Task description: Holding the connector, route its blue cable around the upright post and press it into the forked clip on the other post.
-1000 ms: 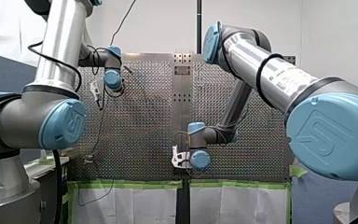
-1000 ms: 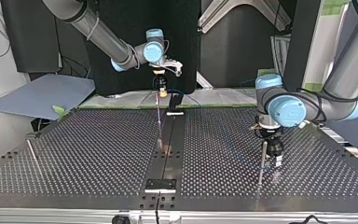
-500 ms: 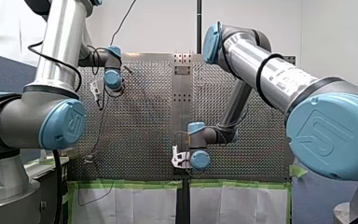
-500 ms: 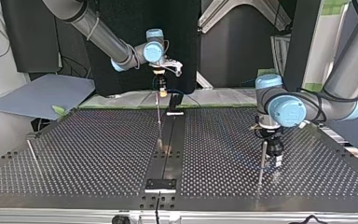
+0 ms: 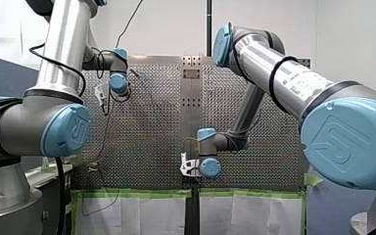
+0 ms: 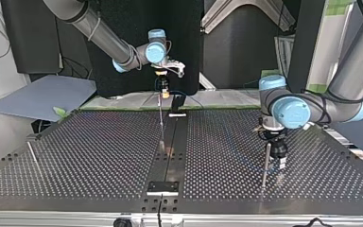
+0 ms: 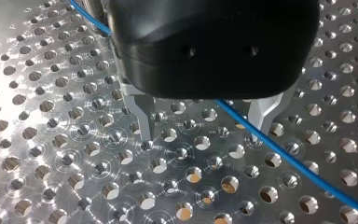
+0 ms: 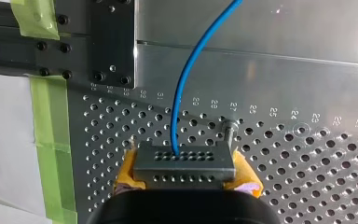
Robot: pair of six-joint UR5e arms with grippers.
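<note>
Connector (image 8: 184, 163) location: clamped between the yellow pads (image 8: 128, 169) of my right gripper (image 8: 186, 173), low over the worktop (image 8: 317, 158) near its green-taped edge. The connector is a grey metal block with 2 rows of small holes. The blue cable (image 8: 180, 93) leaves its face and runs straight ahead of the gripper, then curves aside, so its long axis points away across the worktop. 1 short post (image 8: 230, 130) stands just beside the connector, on the side toward which the cable bends. My left gripper (image 7: 201, 137) stands open, fingers down at the worktop. The cable passes slantwise under it, close by 1 finger, not pinched. Routing falls to my right arm. Which post carries the forked clip cannot be told.
</note>
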